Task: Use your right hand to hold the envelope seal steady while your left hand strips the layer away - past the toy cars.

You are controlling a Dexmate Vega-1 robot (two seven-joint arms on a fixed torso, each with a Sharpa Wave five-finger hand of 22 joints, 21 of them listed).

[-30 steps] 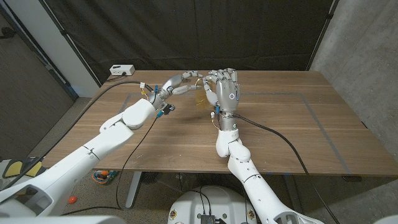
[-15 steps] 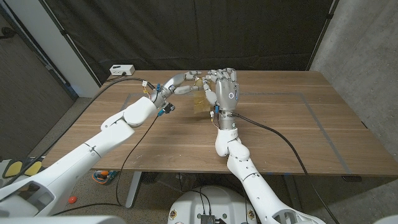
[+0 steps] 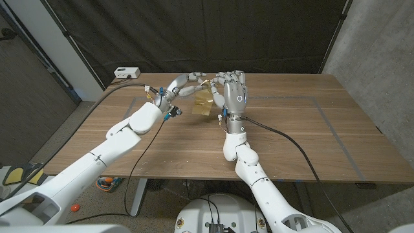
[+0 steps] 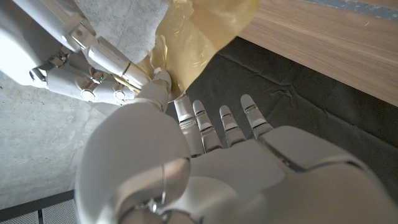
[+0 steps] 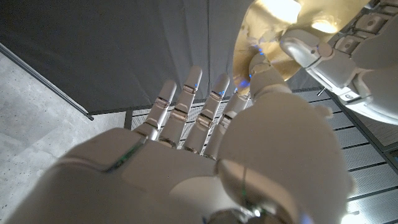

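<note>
Where dark curtains (image 3: 194, 32) hang, wooden table (image 3: 304, 129), white box (image 3: 126, 73)

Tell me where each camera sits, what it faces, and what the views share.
Head view: above, looking down at the table; both arms, left hand and right hand meet at the yellow envelope.
Left wrist view: behind the left hand, facing the envelope.
Right wrist view: behind the right hand, facing the envelope.
All share the envelope.
</note>
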